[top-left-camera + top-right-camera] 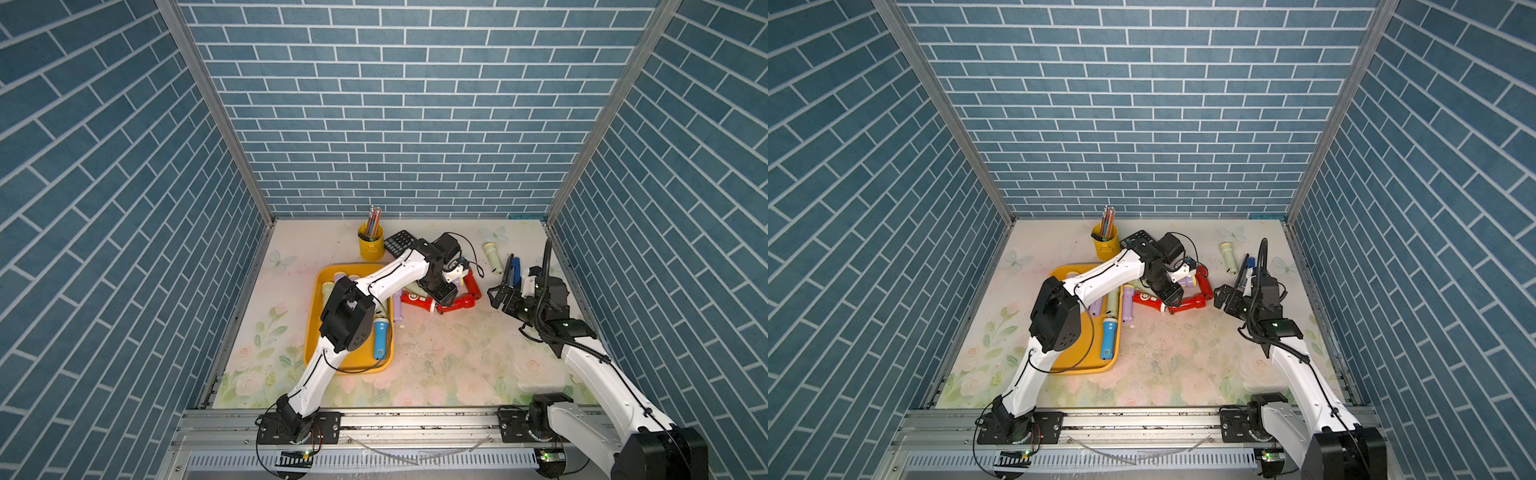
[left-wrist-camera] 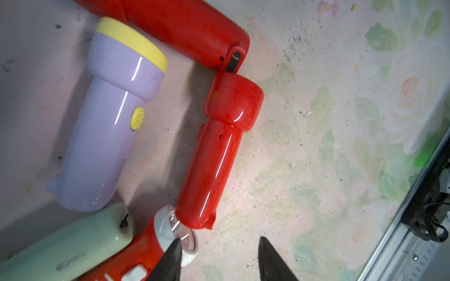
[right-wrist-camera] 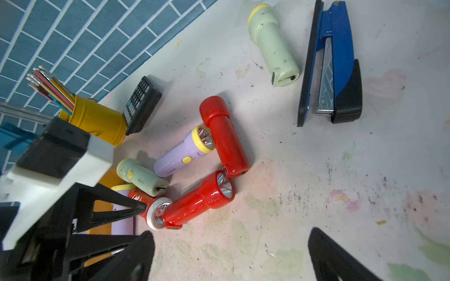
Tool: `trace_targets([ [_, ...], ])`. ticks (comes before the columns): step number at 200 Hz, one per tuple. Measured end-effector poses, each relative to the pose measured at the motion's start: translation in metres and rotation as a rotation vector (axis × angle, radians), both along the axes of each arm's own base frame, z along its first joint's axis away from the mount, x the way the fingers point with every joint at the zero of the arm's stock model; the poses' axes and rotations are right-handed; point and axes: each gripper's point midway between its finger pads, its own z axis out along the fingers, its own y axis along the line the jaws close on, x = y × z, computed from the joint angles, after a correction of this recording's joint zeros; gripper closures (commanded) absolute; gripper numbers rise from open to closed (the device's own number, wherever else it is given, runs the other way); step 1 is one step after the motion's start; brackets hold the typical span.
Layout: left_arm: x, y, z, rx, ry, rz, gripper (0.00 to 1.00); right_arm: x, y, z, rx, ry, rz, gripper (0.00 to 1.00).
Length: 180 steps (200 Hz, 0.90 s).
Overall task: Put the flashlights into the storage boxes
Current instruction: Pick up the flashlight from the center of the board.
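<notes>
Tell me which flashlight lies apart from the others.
The pale green flashlight with the yellow head, beside the blue stapler. It touches no other; the rest cluster by the tray or lie in it.

The floral-print table [image 1: 457,353] bears a shallow orange-yellow plastic tray [image 1: 328,272], a yellow cylindrical pencil cup [image 1: 371,247], a black calculator [image 1: 399,243], a blue-black stapler [image 1: 513,270], a pale green plastic flashlight [image 1: 493,259], and a lilac flashlight [image 3: 181,155] beside red flashlights [image 3: 226,143].
</notes>
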Motion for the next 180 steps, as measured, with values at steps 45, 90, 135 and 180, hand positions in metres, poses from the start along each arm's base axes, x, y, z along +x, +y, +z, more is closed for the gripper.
trace_targets([
  [45,0.003,-0.018,-0.019,0.028,0.005,-0.023,0.49,-0.010,-0.002,-0.003,0.027,-0.014,0.008,0.01],
  [90,0.008,-0.019,-0.031,0.057,0.000,-0.018,0.50,-0.020,-0.005,0.004,0.025,-0.051,0.007,0.01],
  [135,0.011,-0.017,-0.041,0.085,-0.009,-0.012,0.50,-0.031,-0.008,-0.004,0.019,-0.030,0.003,0.01],
  [180,0.007,-0.020,-0.055,0.109,-0.008,-0.022,0.52,-0.034,-0.008,-0.007,0.016,-0.017,0.004,0.01],
])
